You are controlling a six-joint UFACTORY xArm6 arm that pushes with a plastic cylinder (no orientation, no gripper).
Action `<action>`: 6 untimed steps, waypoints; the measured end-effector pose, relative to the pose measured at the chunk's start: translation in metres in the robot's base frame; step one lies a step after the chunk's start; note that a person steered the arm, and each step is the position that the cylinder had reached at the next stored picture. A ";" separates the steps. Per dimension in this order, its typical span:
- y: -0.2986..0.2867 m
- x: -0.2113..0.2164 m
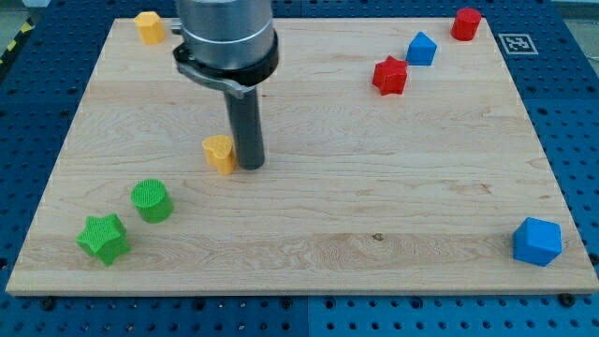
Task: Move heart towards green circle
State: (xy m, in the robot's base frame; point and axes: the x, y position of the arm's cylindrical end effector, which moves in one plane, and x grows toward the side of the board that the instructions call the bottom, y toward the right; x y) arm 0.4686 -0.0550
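Observation:
The yellow heart block [220,153] lies left of the board's middle. My tip [250,167] stands right against the heart's right side, touching or nearly touching it. The green circle block [151,200] lies down and to the left of the heart, a short way off. The rod rises from the tip to the arm's grey body at the view's top.
A green star [103,238] lies lower left of the green circle. A yellow block [149,26] sits at the top left. A red star [389,76], a blue block [421,49] and a red block [465,23] sit top right. A blue block [537,241] sits bottom right. The wooden board [309,243] lies on a blue table.

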 end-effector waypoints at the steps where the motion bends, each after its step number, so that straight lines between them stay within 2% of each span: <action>1: -0.005 -0.024; 4: -0.034 -0.009; 6: -0.035 -0.023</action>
